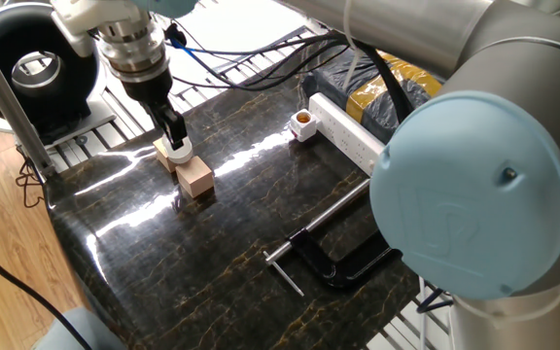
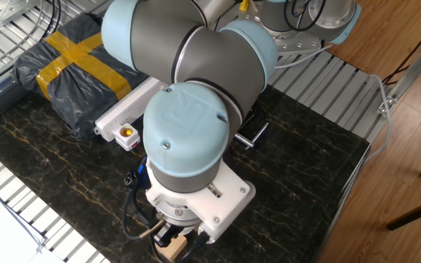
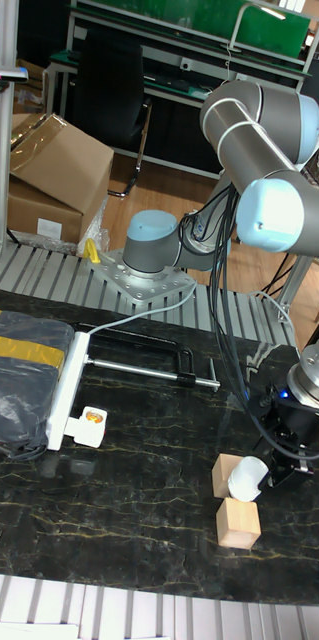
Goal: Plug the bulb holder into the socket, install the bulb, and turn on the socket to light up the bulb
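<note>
- The small white round-topped light bulb (image 1: 180, 150) sits against a tan wooden cube (image 1: 166, 156) near the far left edge of the dark marble-patterned surface (image 1: 212, 253); in the tall fixed view the bulb (image 3: 245, 478) looks tilted against that cube
- The black two-finger end effector (image 1: 174, 136) is lowered onto the bulb with its fingers at either side of it; it appears to be grasping the bulb, though contact on both sides is not sharp enough to confirm
- A second tan wooden cube (image 1: 195, 178) stands just beside the first, nearer the middle of the surface (image 3: 238, 522)
- The small white cube-shaped bulb holder with a copper-orange threaded opening (image 1: 303, 123) is well apart from the bulb, at the end of the long white power strip socket (image 1: 348, 129); it touches the strip's end, with the orange opening facing up (image 3: 89, 424)
- The socket lies on the surface, beside a dark plastic-wrapped bundle with yellow tape (image 2: 57, 66)
- A black metal clamp with a silver bar (image 1: 333, 255) lies on the surface between the socket and the near edge
- In the other fixed view the grey and pale blue arm (image 2: 188, 139) hides the bulb and most of the cubes
</note>
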`<state>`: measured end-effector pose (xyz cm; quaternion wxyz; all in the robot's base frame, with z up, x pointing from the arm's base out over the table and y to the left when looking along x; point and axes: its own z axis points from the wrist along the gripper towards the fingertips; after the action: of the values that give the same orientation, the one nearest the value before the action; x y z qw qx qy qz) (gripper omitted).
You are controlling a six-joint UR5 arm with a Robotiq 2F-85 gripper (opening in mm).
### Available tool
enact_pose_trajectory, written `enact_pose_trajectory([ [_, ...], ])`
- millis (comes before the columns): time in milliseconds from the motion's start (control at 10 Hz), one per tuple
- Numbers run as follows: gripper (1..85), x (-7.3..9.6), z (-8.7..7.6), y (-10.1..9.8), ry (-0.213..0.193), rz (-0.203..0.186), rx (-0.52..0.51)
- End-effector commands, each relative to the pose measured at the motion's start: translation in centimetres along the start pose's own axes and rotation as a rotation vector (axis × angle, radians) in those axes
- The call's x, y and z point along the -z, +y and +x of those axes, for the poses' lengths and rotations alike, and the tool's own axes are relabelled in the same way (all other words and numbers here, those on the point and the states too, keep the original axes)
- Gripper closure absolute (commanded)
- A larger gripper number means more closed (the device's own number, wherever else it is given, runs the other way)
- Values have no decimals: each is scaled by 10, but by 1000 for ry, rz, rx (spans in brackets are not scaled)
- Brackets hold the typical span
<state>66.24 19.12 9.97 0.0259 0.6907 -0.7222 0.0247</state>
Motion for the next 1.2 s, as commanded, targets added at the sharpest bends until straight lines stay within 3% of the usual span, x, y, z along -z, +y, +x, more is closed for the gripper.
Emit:
enact_pose_trajectory([
  [0,287,-4,-1,0,-13,2,5],
  [400,317,-11,0,-4,-6,13,12],
  [1100,360,-9,-3,2,-19,-9,29],
])
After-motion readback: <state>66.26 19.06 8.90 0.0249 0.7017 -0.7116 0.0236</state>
